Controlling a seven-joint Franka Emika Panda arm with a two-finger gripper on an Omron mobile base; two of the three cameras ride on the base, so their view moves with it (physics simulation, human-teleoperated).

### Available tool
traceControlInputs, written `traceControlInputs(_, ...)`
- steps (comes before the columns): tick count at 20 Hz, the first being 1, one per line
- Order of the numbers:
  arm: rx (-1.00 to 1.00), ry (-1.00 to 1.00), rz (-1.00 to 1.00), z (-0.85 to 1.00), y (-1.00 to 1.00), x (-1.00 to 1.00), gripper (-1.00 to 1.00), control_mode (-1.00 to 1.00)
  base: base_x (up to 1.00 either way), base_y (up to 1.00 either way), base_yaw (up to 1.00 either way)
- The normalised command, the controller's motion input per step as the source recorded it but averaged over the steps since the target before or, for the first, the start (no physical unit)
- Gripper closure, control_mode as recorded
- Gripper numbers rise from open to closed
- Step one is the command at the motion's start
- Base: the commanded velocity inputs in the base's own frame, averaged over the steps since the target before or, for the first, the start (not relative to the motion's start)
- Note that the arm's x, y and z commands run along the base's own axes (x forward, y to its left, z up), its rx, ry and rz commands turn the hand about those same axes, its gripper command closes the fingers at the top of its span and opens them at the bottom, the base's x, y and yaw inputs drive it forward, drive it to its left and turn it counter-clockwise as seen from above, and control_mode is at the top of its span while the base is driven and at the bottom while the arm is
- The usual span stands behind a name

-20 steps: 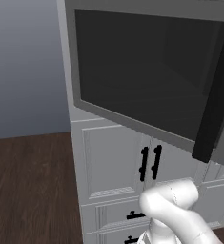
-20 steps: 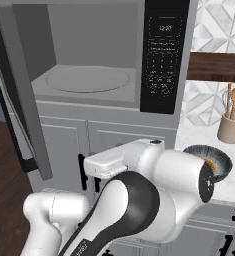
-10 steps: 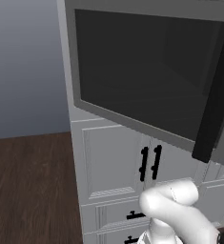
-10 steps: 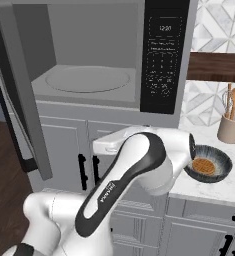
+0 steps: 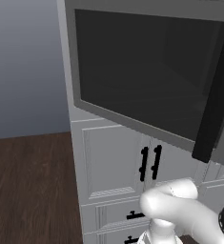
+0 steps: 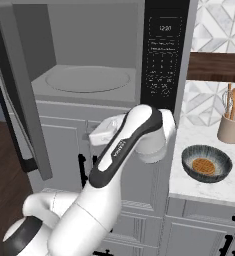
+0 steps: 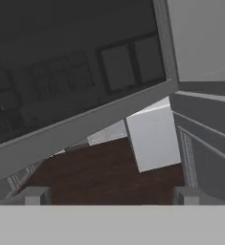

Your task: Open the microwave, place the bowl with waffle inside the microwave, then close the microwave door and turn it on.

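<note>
Claw [image 7: 109, 194] spread wide and empty, its two tips pointing at the underside of the open microwave door [image 5: 147, 81]. That door swings out leftward, its long black handle upright. Beyond it, the microwave [image 6: 114, 60] cavity gapes. On the desk [image 6: 209, 187] to the right sits the bowl [image 6: 206, 163], upright, holding the waffle [image 6: 205, 165]; waffle detail is hard to make out.

Matt grey metal, dark glass, pale stone

The microwave door [image 5: 147, 81] has glossy dark glass in a matt grey frame; the bowl [image 6: 207, 163] looks glazed ceramic on the smooth white marbled desk [image 6: 224, 187]; the floor [image 7: 104, 174] is dark wood.
</note>
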Motion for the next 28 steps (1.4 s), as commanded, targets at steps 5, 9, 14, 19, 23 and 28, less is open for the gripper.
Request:
traceControlInputs(5,0.00,-0.04,0.30,-0.01,0.75,-0.07,-1.00,-1.00,0.00,0.00,0.00)
traceControlInputs(9,-0.01,-0.26,0.13,0.01,1.00,-0.82,-1.00,-1.00,0.00,0.00,0.00)
traceControlInputs(14,-0.02,-0.43,0.06,0.12,0.99,-1.00,-1.00,-1.00,0.00,0.00,0.00)
traceControlInputs(19,0.00,-0.40,0.01,0.29,0.74,-0.73,-1.00,-1.00,0.00,0.00,0.00)
traceControlInputs(23,0.02,-0.31,0.00,0.23,0.60,-0.19,-1.00,-1.00,0.00,0.00,0.00)
traceControlInputs(28,0.06,-0.25,0.01,0.10,0.55,0.00,-1.00,-1.00,0.00,0.00,0.00)
